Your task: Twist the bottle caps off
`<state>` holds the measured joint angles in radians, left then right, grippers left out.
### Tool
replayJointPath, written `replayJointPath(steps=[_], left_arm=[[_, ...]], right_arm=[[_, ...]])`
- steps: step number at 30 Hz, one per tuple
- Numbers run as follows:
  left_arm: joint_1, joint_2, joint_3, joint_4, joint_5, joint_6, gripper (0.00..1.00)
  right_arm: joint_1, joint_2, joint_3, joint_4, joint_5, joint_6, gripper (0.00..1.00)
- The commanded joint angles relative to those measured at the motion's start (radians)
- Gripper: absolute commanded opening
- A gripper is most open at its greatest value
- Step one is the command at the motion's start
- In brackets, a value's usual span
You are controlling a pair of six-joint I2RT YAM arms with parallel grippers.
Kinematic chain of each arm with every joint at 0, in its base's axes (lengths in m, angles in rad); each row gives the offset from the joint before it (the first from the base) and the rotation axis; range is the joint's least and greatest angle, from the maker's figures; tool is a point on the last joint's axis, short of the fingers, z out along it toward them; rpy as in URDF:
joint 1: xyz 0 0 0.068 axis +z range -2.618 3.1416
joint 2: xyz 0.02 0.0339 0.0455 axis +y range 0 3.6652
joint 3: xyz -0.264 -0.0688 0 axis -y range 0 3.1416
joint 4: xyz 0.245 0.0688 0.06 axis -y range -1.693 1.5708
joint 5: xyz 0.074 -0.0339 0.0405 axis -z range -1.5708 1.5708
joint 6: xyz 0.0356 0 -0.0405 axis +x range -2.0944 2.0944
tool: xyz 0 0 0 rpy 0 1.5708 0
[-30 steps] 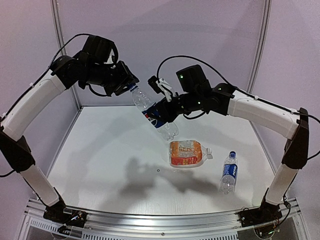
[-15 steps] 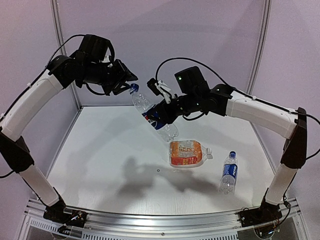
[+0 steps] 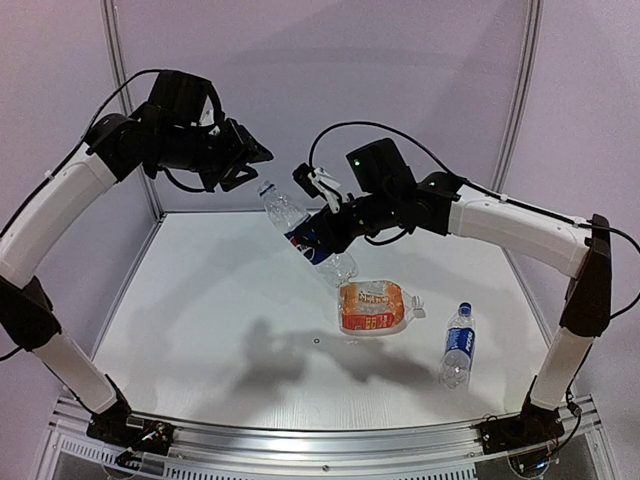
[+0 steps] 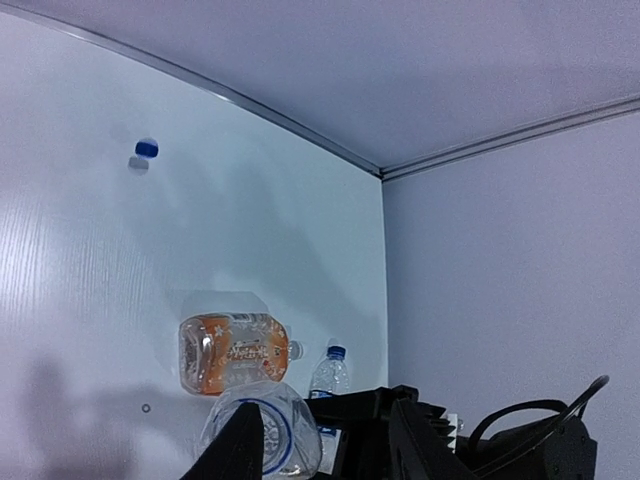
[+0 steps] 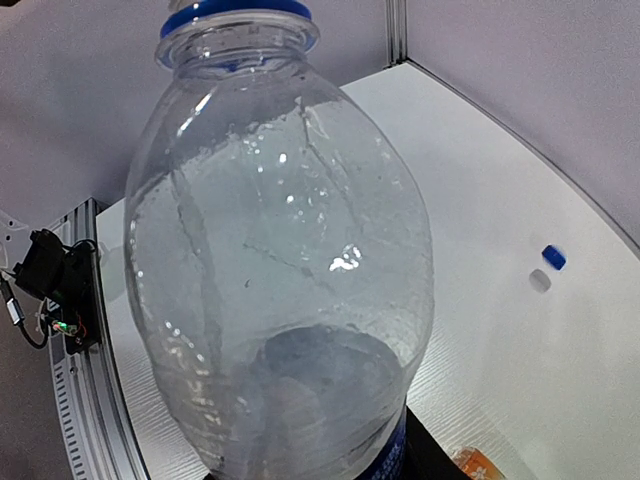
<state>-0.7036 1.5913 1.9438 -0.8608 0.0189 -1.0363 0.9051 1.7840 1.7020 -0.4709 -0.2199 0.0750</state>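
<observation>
My right gripper [image 3: 318,232] is shut on a slim clear blue-labelled bottle [image 3: 300,230] and holds it tilted in the air, neck up and to the left. Its mouth [image 5: 238,20] shows only a blue ring, with no cap on it. A loose blue bottle cap [image 4: 146,148] shows over the white table with its shadow just beside it; the same blue cap [image 5: 553,257] appears in the right wrist view. My left gripper [image 3: 250,163] is open and empty, up and left of the neck, apart from it. The bottle hides the right gripper's fingers.
A squat orange-labelled bottle [image 3: 372,307] lies on its side mid-table, whitish cap [image 3: 417,310] pointing right. Another slim blue-labelled bottle [image 3: 458,345] with a blue cap [image 3: 464,308] lies near the right arm. Walls close the table's back and sides.
My left gripper let go of the bottle's top, opened and drew back up and left. The blue cap is gone from the neck. The right arm moved the bottle slightly.
</observation>
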Motion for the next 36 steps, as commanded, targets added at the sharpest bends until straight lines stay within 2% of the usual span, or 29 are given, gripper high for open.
replayJointPath(steps=[1, 5, 8, 16, 24, 36], left_arm=[[0.009, -0.065, -0.046, 0.029, -0.038, 0.12, 0.48], [0.01, -0.112, -0.072, 0.04, -0.053, 0.264, 0.67], [0.012, -0.138, -0.087, 0.047, -0.025, 0.366, 0.73], [-0.003, -0.157, -0.09, 0.066, 0.074, 0.469, 0.75], [-0.061, -0.115, -0.03, 0.06, 0.103, 0.522, 0.76], [-0.083, -0.042, 0.02, 0.058, 0.102, 0.533, 0.76]], right_arm=[[0.011, -0.016, -0.038, 0.016, 0.004, 0.007, 0.37], [0.01, -0.038, -0.053, 0.033, -0.002, 0.02, 0.37], [0.01, -0.055, -0.059, 0.048, -0.005, 0.031, 0.37], [0.008, -0.109, -0.082, 0.093, 0.015, 0.052, 0.37], [0.004, -0.162, -0.097, 0.129, 0.046, 0.061, 0.37], [0.002, -0.2, -0.13, 0.172, -0.026, 0.075, 0.37]])
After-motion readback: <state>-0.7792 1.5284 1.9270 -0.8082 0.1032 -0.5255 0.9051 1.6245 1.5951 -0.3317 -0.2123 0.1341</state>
